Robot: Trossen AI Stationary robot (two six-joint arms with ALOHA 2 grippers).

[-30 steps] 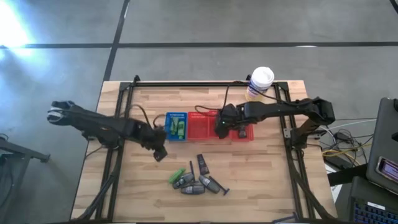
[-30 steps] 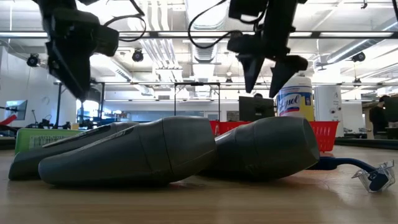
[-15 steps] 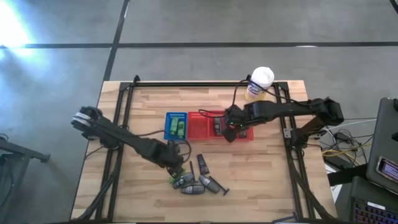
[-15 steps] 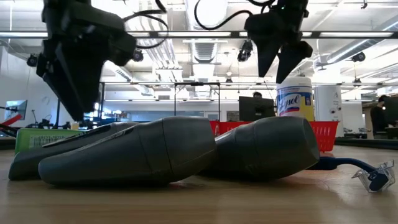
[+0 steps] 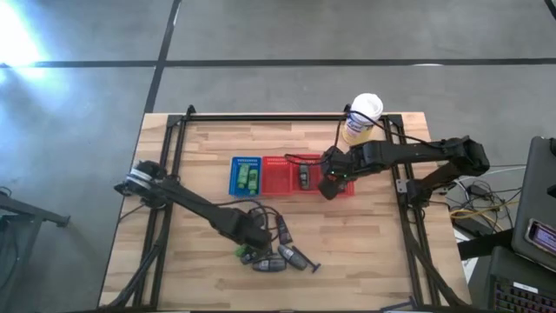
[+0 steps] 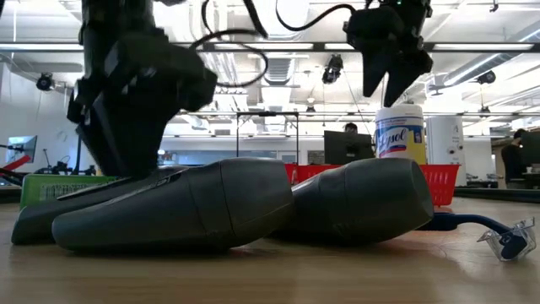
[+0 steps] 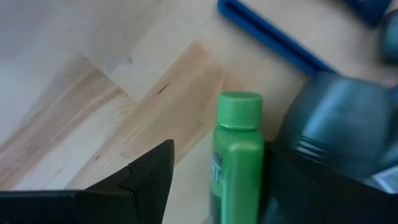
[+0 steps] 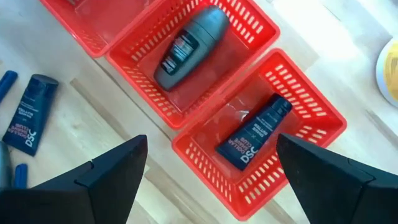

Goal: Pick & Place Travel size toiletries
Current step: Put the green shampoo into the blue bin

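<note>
Several toiletries are already sorted into the red baskets [image 8: 205,112] and blue basket [image 5: 246,176]. A cluster [image 5: 274,252] is left on the counter [image 5: 382,243]. The left claw [image 7: 205,186] is spread around a green bottle [image 7: 235,155]; the right claw [image 8: 211,180] is held released over the red baskets.

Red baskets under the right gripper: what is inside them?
From the right wrist, one red basket holds a dark grey bottle; the next basket holds a dark tube. A third basket at the frame's edge is cut off, its contents unseen. The right gripper is open above them.
</note>
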